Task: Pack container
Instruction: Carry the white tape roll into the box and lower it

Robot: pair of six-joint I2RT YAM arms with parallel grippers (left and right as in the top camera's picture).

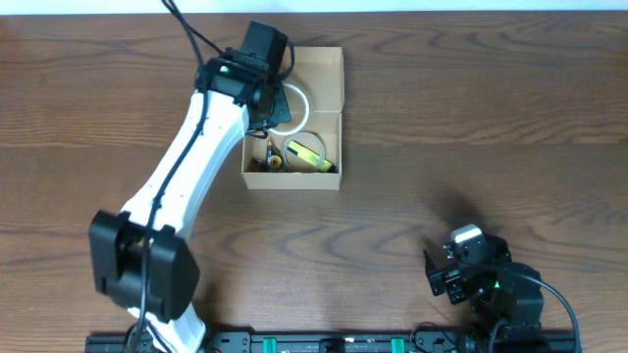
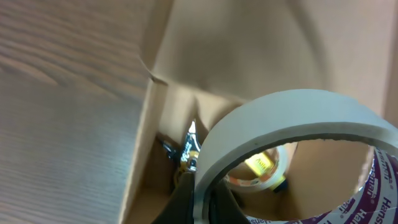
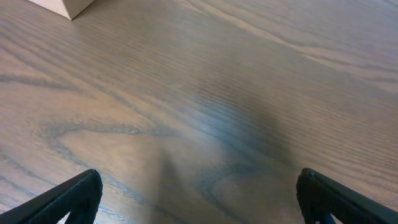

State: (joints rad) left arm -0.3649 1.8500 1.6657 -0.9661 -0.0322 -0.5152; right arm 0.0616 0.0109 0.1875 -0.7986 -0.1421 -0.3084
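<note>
The container is a small kraft cardboard box, open, with its flap lid folded back at the far side. My left gripper hovers over its left part, shut on a roll of white masking tape. In the left wrist view my fingers pinch the roll's wall above the box interior. Inside lie a clear tape roll with a yellow marker across it, also in the left wrist view, and a small metal item. My right gripper is open and empty.
My right arm rests at the near right of the wooden table, well away from the box. A corner of the box shows at the top left of the right wrist view.
</note>
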